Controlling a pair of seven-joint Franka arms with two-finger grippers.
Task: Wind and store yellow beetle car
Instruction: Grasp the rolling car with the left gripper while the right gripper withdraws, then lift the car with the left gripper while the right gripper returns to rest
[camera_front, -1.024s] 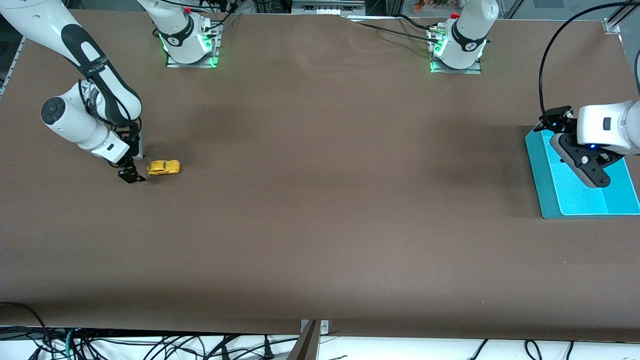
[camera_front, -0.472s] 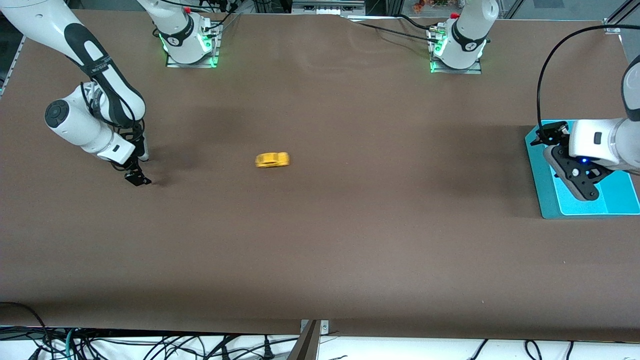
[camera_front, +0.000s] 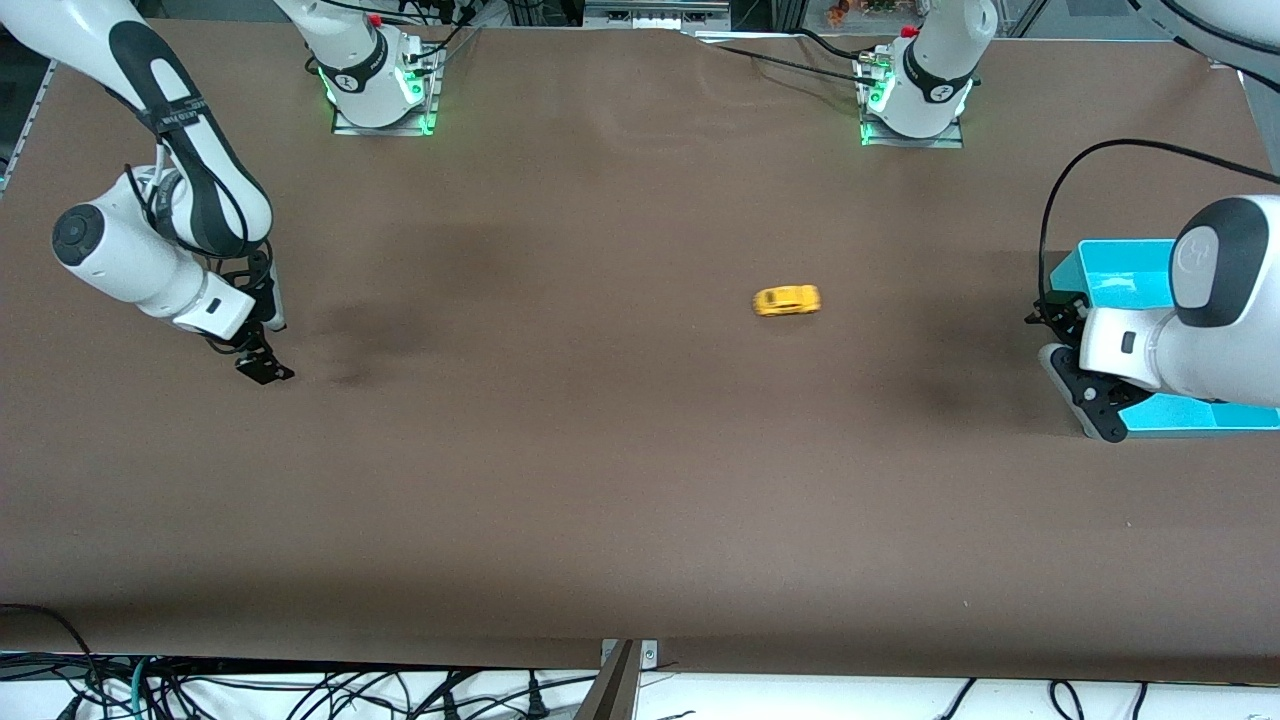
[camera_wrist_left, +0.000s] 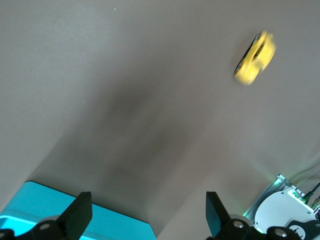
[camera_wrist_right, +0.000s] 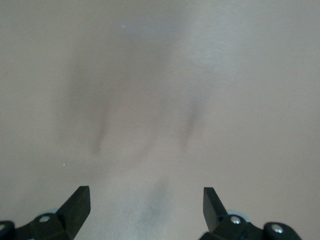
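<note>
The car (camera_front: 787, 300) has run across the table (camera_front: 620, 480) in the last second: from just beside the right gripper (camera_front: 262, 352) at the right arm's end, through mid-table, to a spot now near the bin (camera_front: 1120, 270) at the left arm's end. We read this as the winding done and the car let go — it is rolling under its own spring, and its smeared outline in the left wrist view (camera_wrist_left: 255, 58) suggests it has not yet stopped. The right gripper has hardly shifted; it sits low over bare table well apart from the car, fingers spread and empty, and its wrist view shows only brown surface between the fingertips (camera_wrist_right: 77, 202). We judge this arm is now waiting. The left gripper (camera_front: 1085, 385) has come off the bin's interior toward the bin's table-side edge, jaws wide with nothing between them; its fingers (camera_wrist_left: 80, 212) frame bare table and a corner of the bin (camera_wrist_left: 75, 220). The car lies ahead of those fingers, apart from them, short of the bin and slightly farther from the front camera than the gripper. What remains, in our judgement, is storing — the left arm must meet or catch the car, which may drift on, then lift it into the bin.
</note>
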